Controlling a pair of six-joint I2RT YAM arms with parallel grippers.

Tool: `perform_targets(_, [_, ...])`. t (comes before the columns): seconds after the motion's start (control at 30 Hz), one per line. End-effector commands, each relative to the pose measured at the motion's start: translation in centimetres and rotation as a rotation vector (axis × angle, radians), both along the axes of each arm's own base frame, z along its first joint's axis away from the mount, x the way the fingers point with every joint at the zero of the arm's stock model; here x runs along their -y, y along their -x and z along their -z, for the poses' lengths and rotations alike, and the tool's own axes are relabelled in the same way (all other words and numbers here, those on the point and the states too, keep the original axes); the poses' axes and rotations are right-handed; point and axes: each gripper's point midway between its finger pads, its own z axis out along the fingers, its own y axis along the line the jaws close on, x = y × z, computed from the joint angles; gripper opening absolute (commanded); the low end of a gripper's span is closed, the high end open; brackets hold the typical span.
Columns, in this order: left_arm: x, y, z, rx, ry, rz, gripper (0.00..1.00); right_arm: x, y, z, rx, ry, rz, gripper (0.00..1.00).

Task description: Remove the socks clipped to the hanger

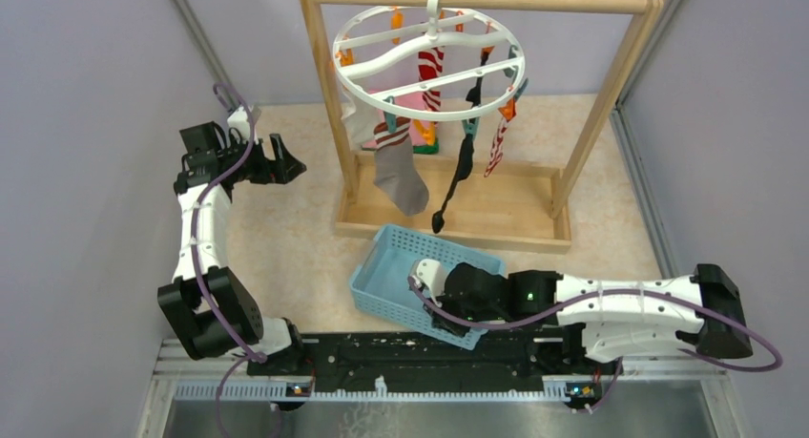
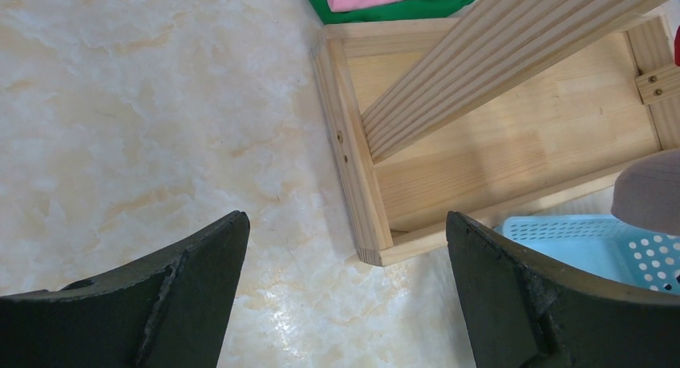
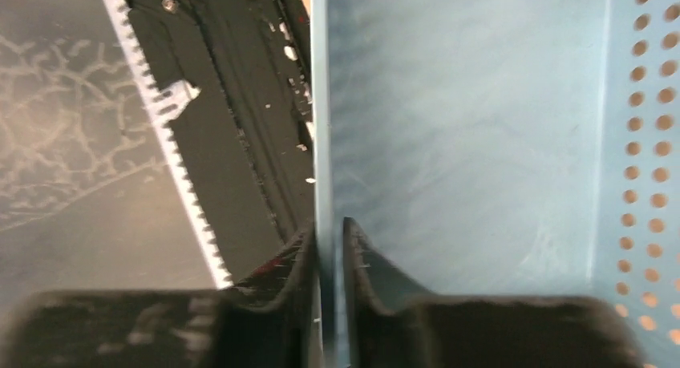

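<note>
Socks (image 1: 401,176): dangling off hanger (image 1: 434,116). Pinching basket (image 3: 481,143) wall with right jaws, holding left jaws spread wide over bench (image 2: 120,103) by rack (image 2: 353,167).

White round plastic hanger (image 1: 434,116): smooth, slightly glossy. Pale wooden rack frame (image 2: 513,155): planed, matt, visible grain. Beige marbled tabletop (image 2: 120,127): polished, reflective sheen. Light-blue perforated plastic basket (image 3: 481,127): smooth, faintly scuffed wall. Grey sock (image 1: 402,178): soft matt knit cloth
</note>
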Motion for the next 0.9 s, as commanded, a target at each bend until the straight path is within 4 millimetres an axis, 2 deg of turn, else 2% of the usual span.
perform_targets(0.0, [0.5, 0.4, -1.7, 0.046, 0.000, 0.015, 0.99, -1.6, -2.2, -1.3, 0.116, -0.040, -0.015, 0.39])
perform_targets(0.03, [0.6, 0.5, -1.7, 0.047, 0.002, 0.019, 0.99, -1.4, -2.3, -1.0, 0.109, -0.030, -0.003, 0.51])
perform_targets(0.13, [0.8, 0.5, -1.7, 0.046, 0.011, 0.026, 0.99, -0.2, -3.0, -0.8, 0.097, -0.005, 0.099, 0.76])
perform_targets(0.17, [0.8, 0.5, -1.6, 0.045, 0.013, 0.027, 0.99, 0.2, -3.2, -1.1, 0.096, -0.013, 0.137, 0.91])
perform_targets(0.2, [0.8, 0.5, -1.6, 0.044, 0.014, 0.030, 0.99, 0.7, -3.6, -1.4, 0.091, -0.024, 0.179, 0.98])
perform_targets(0.27, [1.0, 0.4, -1.5, 0.041, 0.020, 0.037, 0.99, 2.1, -5.4, -2.4, 0.072, -0.058, 0.338, 0.99])
perform_targets(0.4, [1.1, 0.5, -1.3, 0.038, 0.023, 0.044, 0.99, 7.1, -9.4, -4.1, -0.093, -0.117, 0.778, 0.99])
perform_targets(0.5, [1.4, 0.5, -1.1, 0.033, 0.022, 0.051, 0.99, 9.8, -9.4, -4.4, -0.158, -0.096, 0.927, 0.96])
perform_targets(0.63, [1.5, 0.5, -0.8, 0.025, 0.023, 0.053, 0.99, 12.0, -9.1, -2.6, -0.244, -0.030, 1.023, 0.81])
perform_targets(0.77, [1.5, 0.4, -0.9, 0.028, 0.024, 0.052, 0.99, 12.2, -8.8, -0.2, -0.340, -0.012, 1.016, 0.72])
perform_targets(0.87, [1.5, 0.4, -1.2, 0.033, 0.025, 0.051, 0.99, 12.9, -9.7, 1.1, -0.338, -0.001, 1.045, 0.63])
